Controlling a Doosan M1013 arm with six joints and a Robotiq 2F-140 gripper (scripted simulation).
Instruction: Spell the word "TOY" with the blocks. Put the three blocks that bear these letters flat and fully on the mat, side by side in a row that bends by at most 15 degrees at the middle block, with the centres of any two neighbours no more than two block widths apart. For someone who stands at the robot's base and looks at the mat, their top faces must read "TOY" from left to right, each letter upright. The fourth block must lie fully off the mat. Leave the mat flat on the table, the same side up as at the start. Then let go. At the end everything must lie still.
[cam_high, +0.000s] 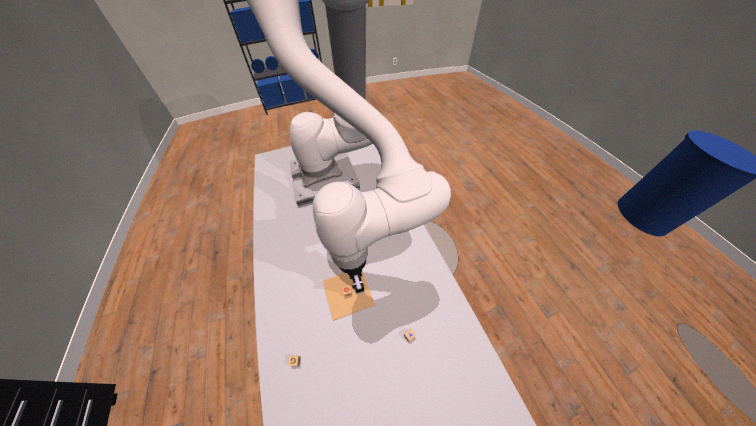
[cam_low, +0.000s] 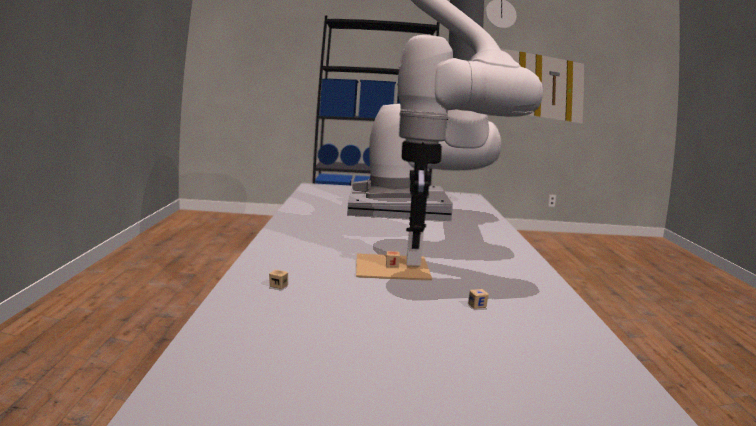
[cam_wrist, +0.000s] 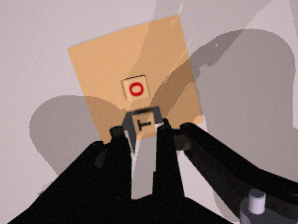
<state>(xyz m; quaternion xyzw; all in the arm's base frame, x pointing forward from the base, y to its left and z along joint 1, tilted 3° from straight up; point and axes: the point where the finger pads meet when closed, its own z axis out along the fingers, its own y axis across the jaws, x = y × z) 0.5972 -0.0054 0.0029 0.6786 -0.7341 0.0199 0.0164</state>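
Over the mat's (cam_high: 335, 309) (cam_low: 370, 270) (cam_wrist: 95, 65) edge, my gripper (cam_high: 358, 288) (cam_low: 414, 259) (cam_wrist: 144, 119) is nearly closed, clasping the T block (cam_wrist: 144, 125) beside the O block (cam_high: 347, 291) (cam_low: 392, 259) (cam_wrist: 136, 88), which sits on the mat. I judge I'm placing T; next I should settle it flat, open gently and rise without nudging O. Y remains: I read none on the G-topped block (cam_high: 294, 360) (cam_low: 278, 279) or the apparently A-topped block (cam_high: 410, 335) (cam_low: 478, 299), both off the mat, so one may need turning.
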